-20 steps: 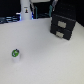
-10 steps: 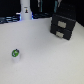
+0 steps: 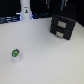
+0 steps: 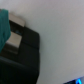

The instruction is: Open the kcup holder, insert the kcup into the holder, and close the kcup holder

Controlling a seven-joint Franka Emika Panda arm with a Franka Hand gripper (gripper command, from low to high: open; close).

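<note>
Stage: While the drawer fronts were both flush and nothing had been loaded, the job appeared to be at its very start, with opening, inserting and closing all left to do.

Kcup holder: The kcup holder (image 3: 63, 26), a black box with two stacked fronts and pale labels, sat at the far right of the white counter (image 3: 45, 55) in the exterior view; the wrist view showed its dark body (image 4: 22, 50) close under the camera.

Kcup: The kcup (image 3: 16, 53), white with a green top, stood upright at the near left of the exterior view, well apart from the box and untouched.

Tool: The gripper's teal fingers could be made out above the box in the exterior view, and they held nothing. The same teal fingers showed as a blur (image 4: 4, 25) at one edge of the wrist view.

Background: A white bottle-like post (image 3: 25, 10) stood at the far left edge of the counter, clear of both task items.

Change: Against the frames of a second and half a second before, the pod and the box lay in the same spots, and no drawer had moved; the arm had shifted above the box.

Next: The judgement was that the upper or lower front had to be pulled first.
</note>
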